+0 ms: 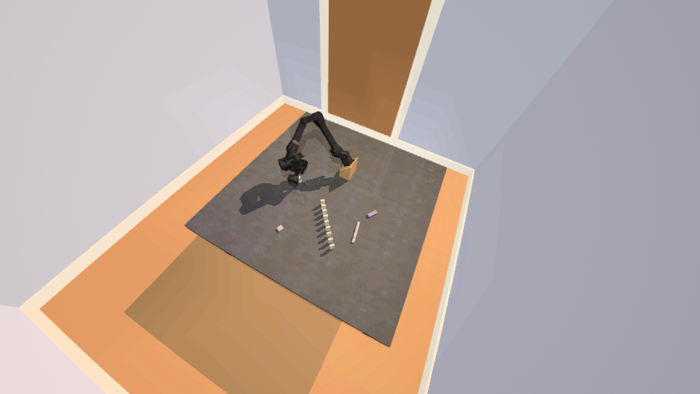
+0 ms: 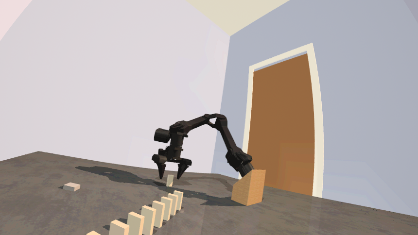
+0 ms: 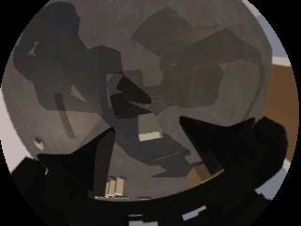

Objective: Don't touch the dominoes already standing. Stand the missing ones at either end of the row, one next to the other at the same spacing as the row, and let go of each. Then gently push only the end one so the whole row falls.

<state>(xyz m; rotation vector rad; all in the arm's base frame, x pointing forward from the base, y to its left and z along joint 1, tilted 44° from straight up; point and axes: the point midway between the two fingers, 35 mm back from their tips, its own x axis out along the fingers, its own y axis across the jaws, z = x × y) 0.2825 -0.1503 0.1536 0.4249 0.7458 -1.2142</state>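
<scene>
A row of several cream dominoes (image 1: 327, 228) (image 2: 158, 214) (image 3: 120, 186) stands upright and evenly spaced. A single cream domino (image 1: 299, 179) (image 2: 169, 181) (image 3: 150, 125) stands upright beyond the row's end nearer the arm, apart from it by a gap wider than the row spacing. My gripper (image 1: 296, 181) (image 2: 169, 177) (image 3: 147, 124) is open and empty, pointing down at this single domino. In the wrist view the domino shows between the two fingertips, below them. How far the tips are above it is hard to tell. The row's far end is cut off in the exterior view.
A pale pinkish block (image 1: 279, 228) (image 2: 72, 186) (image 3: 38, 143) lies flat on one side of the row. A long white bar (image 1: 355, 232) and a purple block (image 1: 372, 213) lie on the other side. The arm's wooden base block (image 1: 347, 169) (image 2: 253, 190) (image 3: 198, 175) stands near the single domino.
</scene>
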